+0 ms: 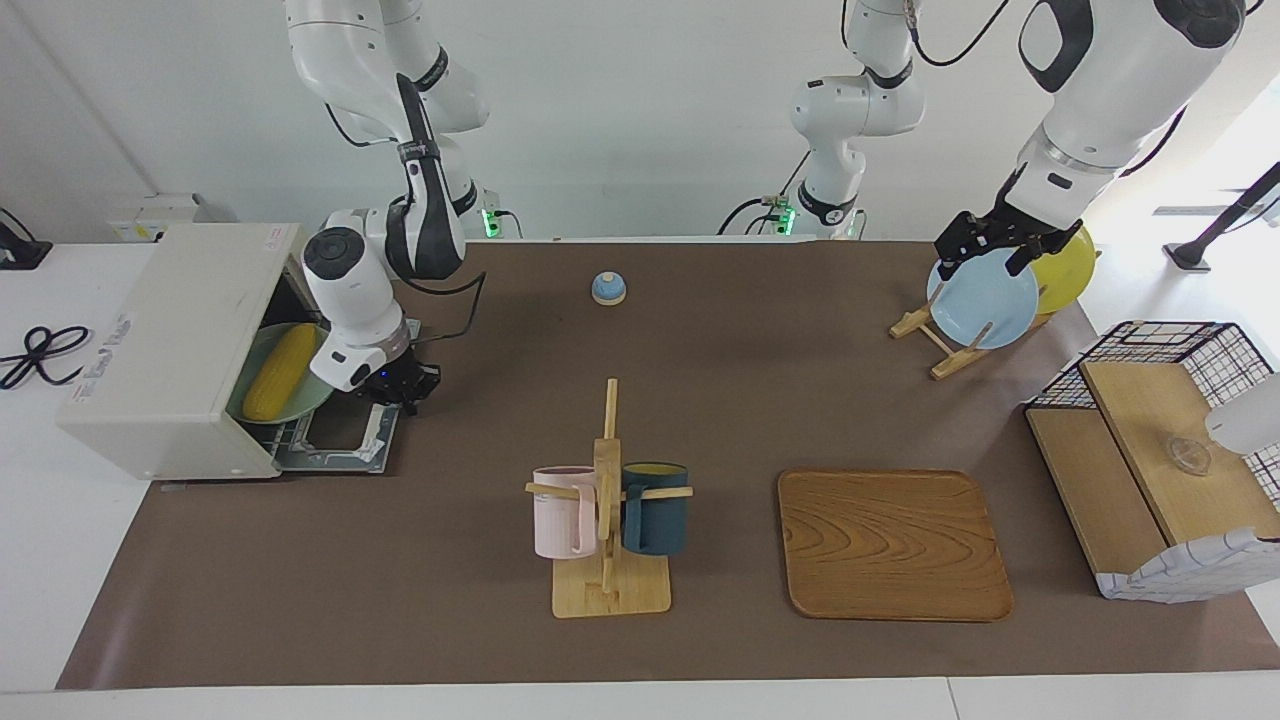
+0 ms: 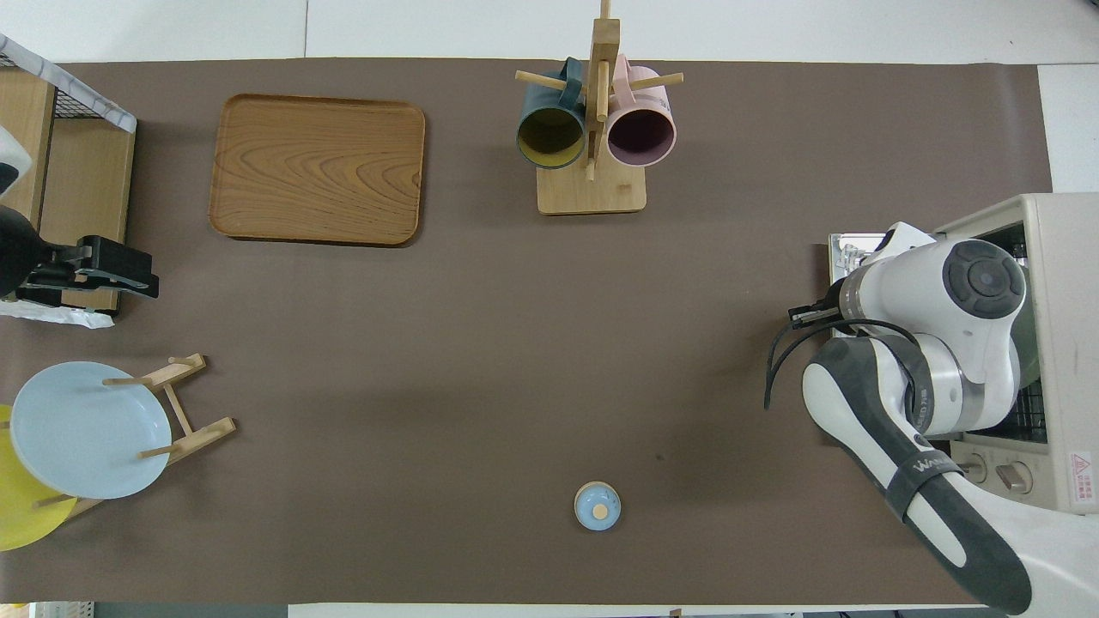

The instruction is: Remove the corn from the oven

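one cob on its plate, in the open oven

one oven (image 1: 165, 345) sits at the right arm's end of the table, door dropped. inside, the corn (image 1: 279, 371) lies on a green plate (image 1: 305, 400). right gripper (image 1: 405, 385) hangs over the door; whether it is parted or closed i cannot tell. left gripper (image 1: 990, 245) waits near the blue plate (image 1: 985, 300). likely light, stiff, rounded and prone to roll: pinch across its middle.

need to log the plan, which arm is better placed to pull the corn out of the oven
Right. The right gripper is over the open oven door, beside the corn on its green plate. The left gripper hangs near the blue plate at the left arm's end of the table.
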